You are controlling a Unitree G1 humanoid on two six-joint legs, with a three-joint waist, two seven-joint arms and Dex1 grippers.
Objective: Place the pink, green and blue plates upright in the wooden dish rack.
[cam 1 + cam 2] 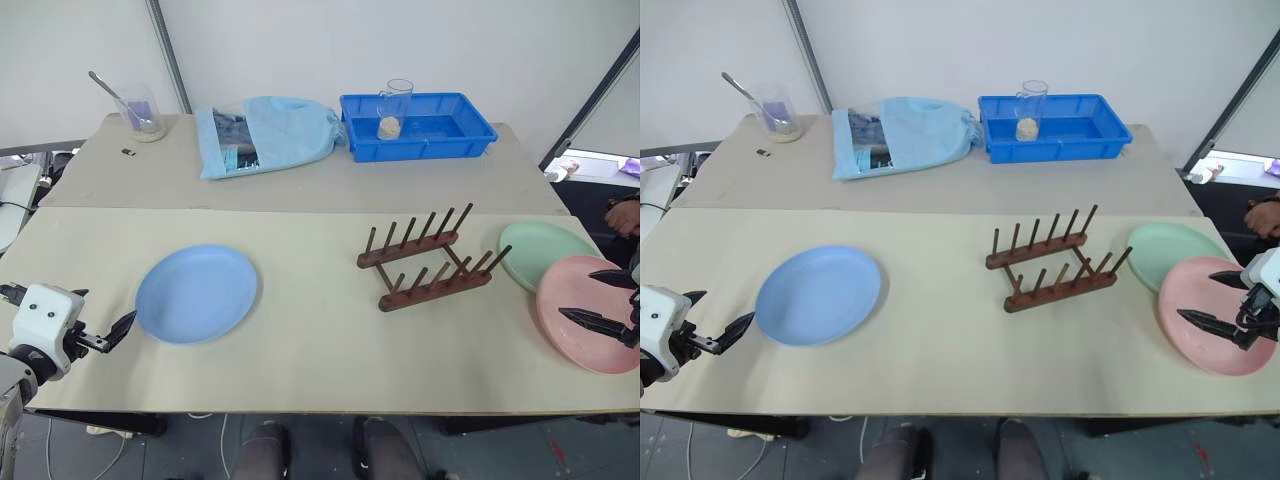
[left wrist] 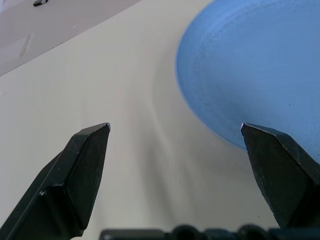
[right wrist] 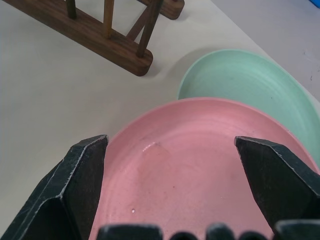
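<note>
Lying flat on the beige table (image 1: 300,370), the blue plate (image 1: 196,292) sits at nine o'clock of the empty wooden dish rack (image 1: 428,258), the green plate (image 1: 540,250) and the overlapping pink plate (image 1: 590,310) at three o'clock. Both the left gripper (image 2: 175,132) and right gripper (image 3: 170,142) hang spread wide, holding nothing. These plates look light, stiff and slick; gripping the rim seems best. A blue tray (image 1: 418,124) holds a measuring cup (image 1: 393,108).

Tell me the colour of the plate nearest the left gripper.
Light blue plate; left eye view.
</note>
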